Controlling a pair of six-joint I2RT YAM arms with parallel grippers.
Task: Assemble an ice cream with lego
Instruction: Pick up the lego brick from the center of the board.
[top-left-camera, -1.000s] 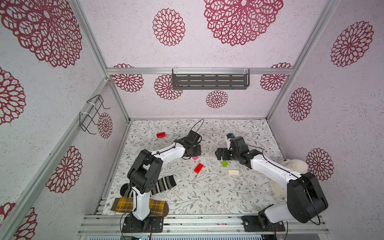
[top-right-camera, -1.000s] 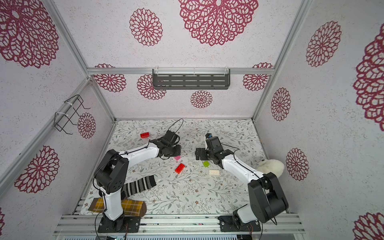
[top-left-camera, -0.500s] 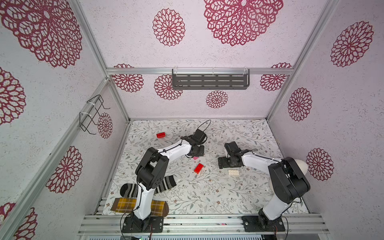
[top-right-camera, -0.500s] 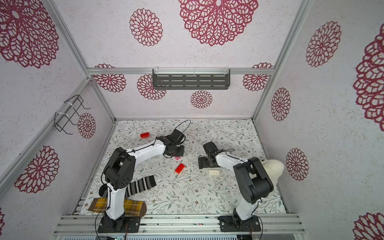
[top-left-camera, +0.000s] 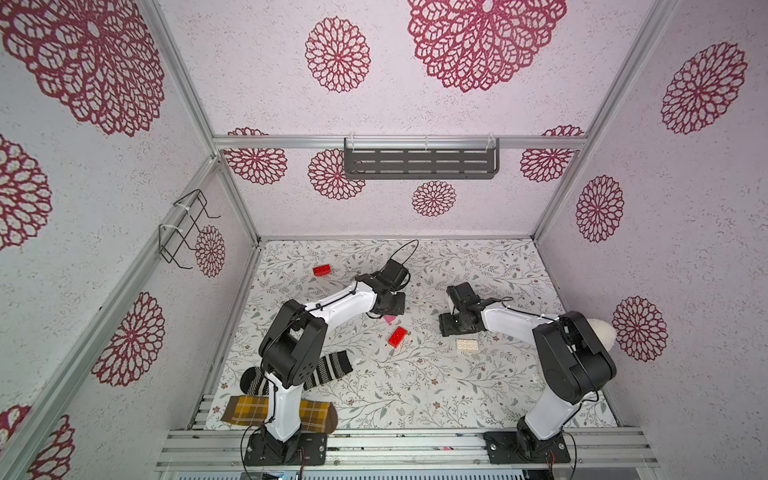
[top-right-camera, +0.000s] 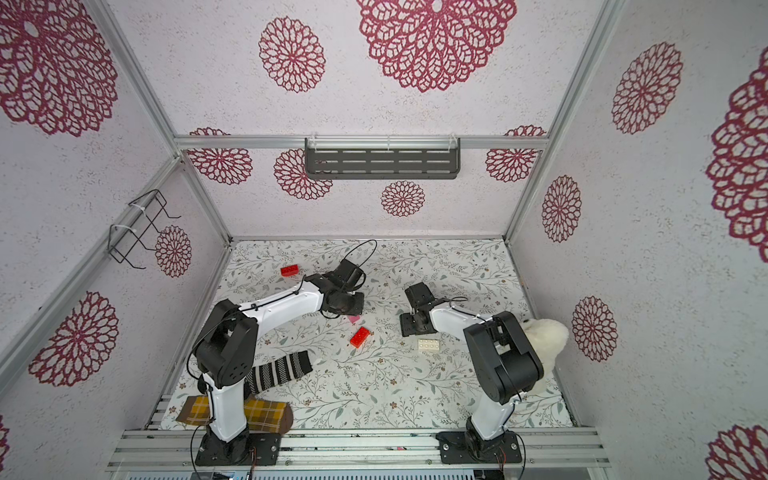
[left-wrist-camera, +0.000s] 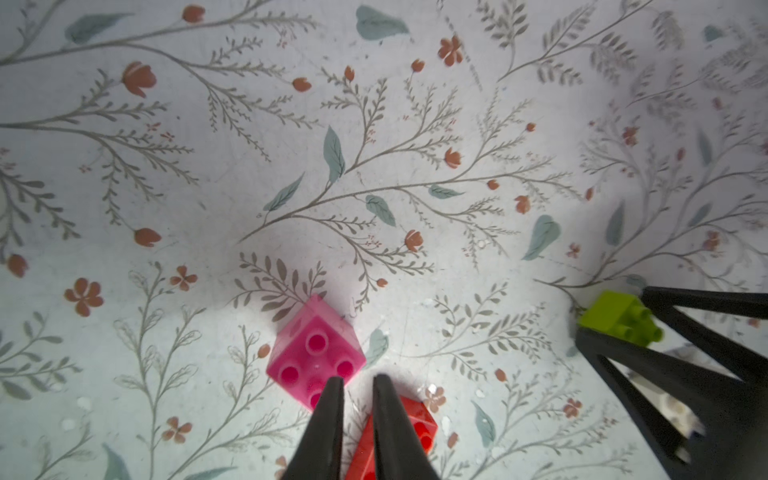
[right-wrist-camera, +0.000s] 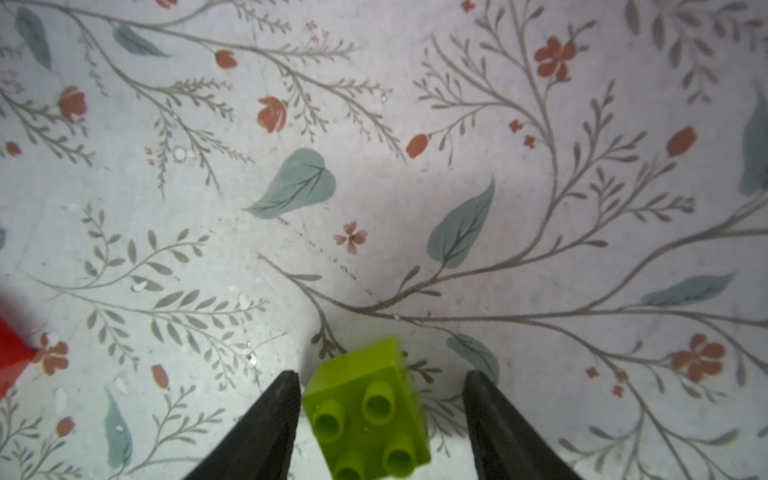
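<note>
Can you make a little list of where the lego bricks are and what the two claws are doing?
left gripper: slightly open, empty
right gripper: open around green brick
pink brick: loose beside left gripper, not held
near red brick: loose between the arms
far red brick: loose at the back
white brick: loose near right gripper
joined bricks: none seen

Mat (left-wrist-camera: 374, 124) open ahead; pink brick (left-wrist-camera: 316, 349) beside left tool (left-wrist-camera: 358, 380); green brick (right-wrist-camera: 365, 415) inside right tool (right-wrist-camera: 380, 374).
</note>
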